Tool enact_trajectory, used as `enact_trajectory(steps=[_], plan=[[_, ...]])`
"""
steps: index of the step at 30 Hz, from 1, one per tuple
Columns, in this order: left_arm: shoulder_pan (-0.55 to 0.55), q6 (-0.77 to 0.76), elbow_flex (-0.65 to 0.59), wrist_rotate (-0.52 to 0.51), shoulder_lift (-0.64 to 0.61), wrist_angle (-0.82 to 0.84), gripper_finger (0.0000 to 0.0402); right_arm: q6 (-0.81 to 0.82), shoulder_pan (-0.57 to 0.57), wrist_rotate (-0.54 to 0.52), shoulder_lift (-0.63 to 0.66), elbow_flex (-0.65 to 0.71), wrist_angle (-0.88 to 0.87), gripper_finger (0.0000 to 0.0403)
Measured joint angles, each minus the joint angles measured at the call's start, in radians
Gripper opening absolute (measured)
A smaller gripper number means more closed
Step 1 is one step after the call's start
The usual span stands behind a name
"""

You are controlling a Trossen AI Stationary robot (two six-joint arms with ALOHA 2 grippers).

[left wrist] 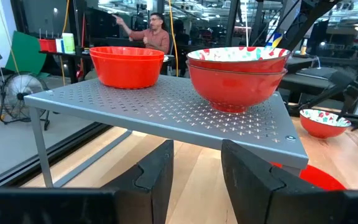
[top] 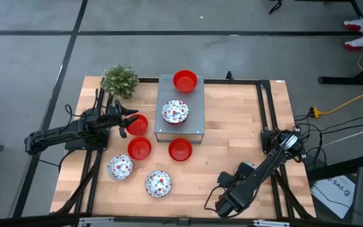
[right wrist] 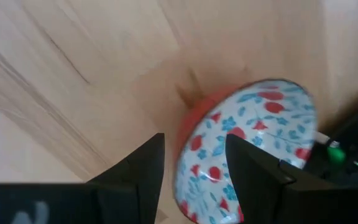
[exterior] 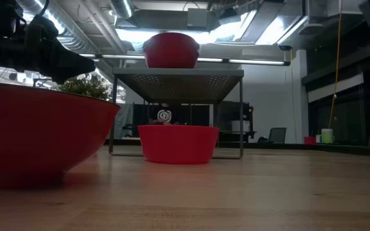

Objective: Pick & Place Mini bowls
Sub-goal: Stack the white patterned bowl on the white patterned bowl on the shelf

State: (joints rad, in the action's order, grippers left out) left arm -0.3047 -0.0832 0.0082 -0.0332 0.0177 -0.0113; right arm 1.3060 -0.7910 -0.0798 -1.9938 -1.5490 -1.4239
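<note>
High view shows the left gripper [top: 126,121] at the frame's left-centre, its fingers spread around nothing, right beside a plain red bowl [top: 137,124] on the wood. The right gripper [top: 214,205] sits low at the bottom right of the frame; in the right wrist view its fingers [right wrist: 143,168] are parted over a speckled bowl [right wrist: 247,146] that tilts on the table [top: 232,126], not clamped.

The step in hand looks like the right arm picking that speckled bowl. To do it well, I would drop one finger inside the rim and one outside, close on the wall, then lift straight up before swinging toward the grey perforated stand [top: 180,129], clearing its edge so the bowls already up there are not knocked.

Counting from above: four plain red bowls show, namely one on the stand's top edge [top: 185,81], one beside the left gripper, and two [top: 139,148] [top: 180,149] just below the stand. Four speckled bowls show: one on the stand [top: 175,111], two at lower left [top: 120,167] [top: 158,183] and one partly hidden by the right gripper. The left wrist view suggests the stand's bowls are stacked pairs, so more may hide beneath. The speckled bowl under the right gripper only partly shows from above. One green plant [top: 120,80] stands at the upper left.
</note>
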Motion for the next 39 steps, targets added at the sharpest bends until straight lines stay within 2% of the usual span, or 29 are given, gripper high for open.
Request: enact_trajectory(steps=[5, 15, 19, 29, 31, 36, 39], plan=[[0.000, 0.000, 0.000, 0.000, 0.000, 0.000, 0.0130, 0.000, 0.000, 0.031, 0.000, 0.051, 0.074, 0.0170], [0.000, 0.000, 0.000, 0.000, 0.000, 0.000, 0.0130, -0.005, 0.000, 0.032, 0.000, 0.101, 0.106, 0.0165], [0.000, 0.000, 0.000, 0.000, 0.000, 0.000, 0.0130, -0.009, 0.000, 0.031, 0.000, 0.108, 0.107, 0.0137], [0.000, 0.000, 0.000, 0.000, 0.000, 0.000, 0.0130, -0.038, 0.005, 0.023, 0.000, 0.109, 0.115, 0.0018], [0.000, 0.000, 0.000, 0.000, 0.000, 0.000, 0.0130, -0.052, 0.009, 0.016, 0.006, 0.109, 0.124, 0.0012], [0.000, 0.000, 0.000, 0.000, 0.000, 0.000, 0.0130, -0.083, 0.024, -0.016, 0.038, 0.109, 0.175, 0.0029], [0.000, 0.000, 0.000, 0.000, 0.000, 0.000, 0.0130, -0.087, 0.036, -0.039, 0.065, 0.109, 0.188, 0.0018]])
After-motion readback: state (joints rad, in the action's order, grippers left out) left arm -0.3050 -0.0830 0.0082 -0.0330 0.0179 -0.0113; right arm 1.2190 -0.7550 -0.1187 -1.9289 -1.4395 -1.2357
